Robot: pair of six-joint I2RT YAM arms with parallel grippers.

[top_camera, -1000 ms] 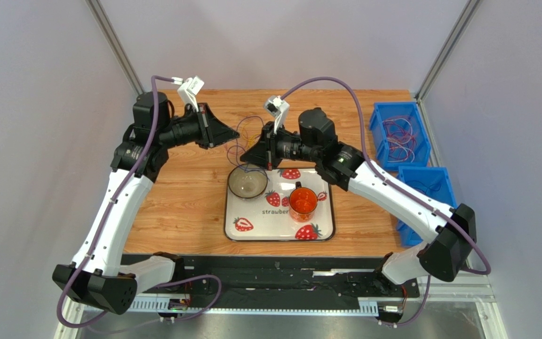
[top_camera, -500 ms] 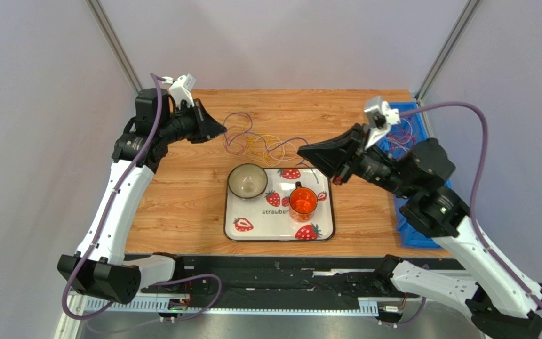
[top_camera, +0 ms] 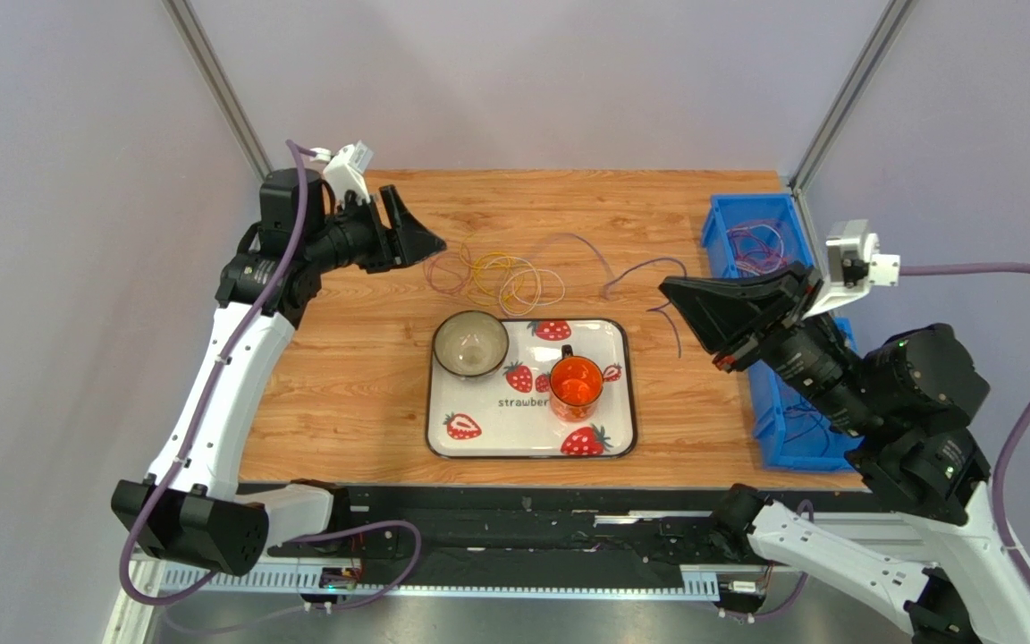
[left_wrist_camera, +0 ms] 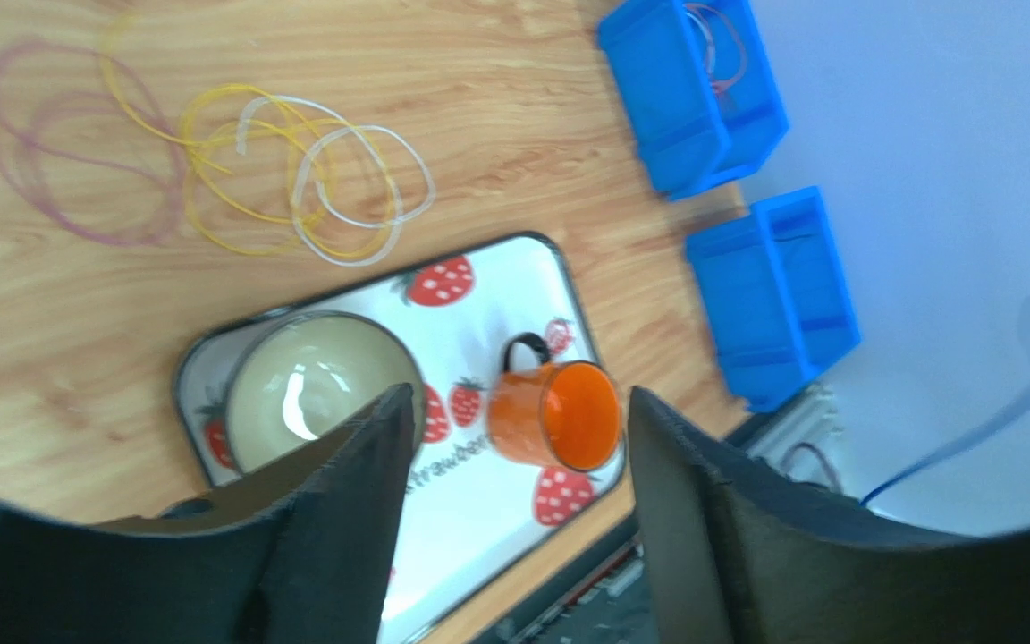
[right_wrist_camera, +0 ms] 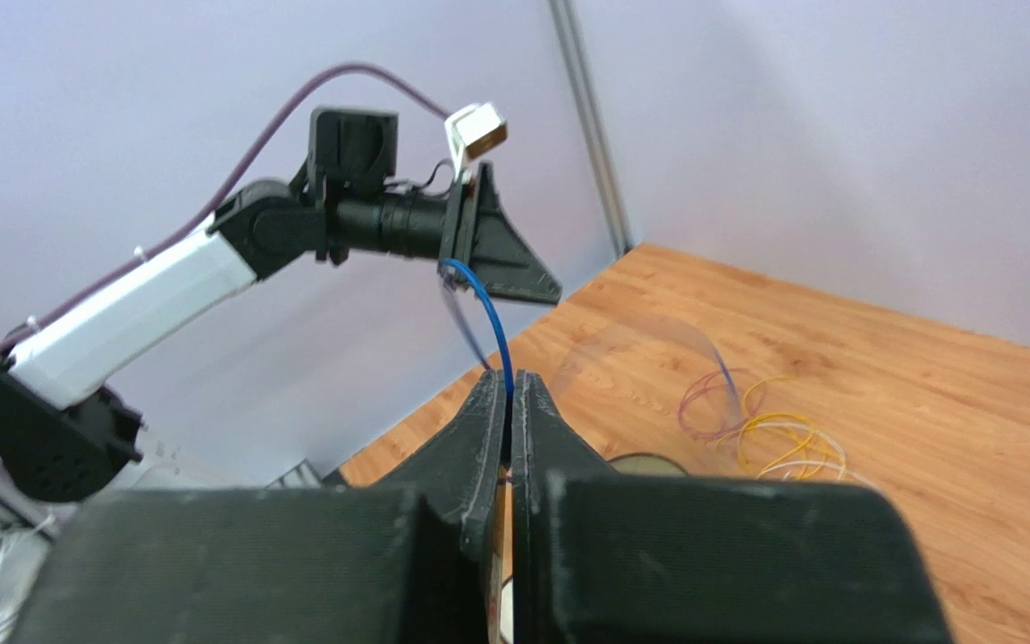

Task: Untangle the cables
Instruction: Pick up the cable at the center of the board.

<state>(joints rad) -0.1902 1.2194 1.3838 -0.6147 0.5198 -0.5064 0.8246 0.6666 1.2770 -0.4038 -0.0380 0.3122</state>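
Note:
The cables [top_camera: 500,278] lie in a loose pile of purple, yellow and pale loops on the wood behind the tray; they also show in the left wrist view [left_wrist_camera: 285,181] and the right wrist view [right_wrist_camera: 756,430]. One purple cable [top_camera: 641,266] is stretched away from the pile to the right. My right gripper [top_camera: 670,287] is shut on it, and the thin strand [right_wrist_camera: 491,315] rises out of the closed tips [right_wrist_camera: 508,385]. My left gripper [top_camera: 424,231] hovers left of the pile, open, nothing between its fingers [left_wrist_camera: 375,450].
A strawberry tray [top_camera: 530,450] holds a bowl [top_camera: 470,344] and an orange mug [top_camera: 576,384], just in front of the pile. Two blue bins stand at the right edge: the far one [top_camera: 756,248] holds cable loops, the near one [top_camera: 803,403] is partly under my right arm.
My right arm swung far to the right, drawing one purple cable out of the pile. My left gripper opened and let go; the remaining loops settled on the wood.

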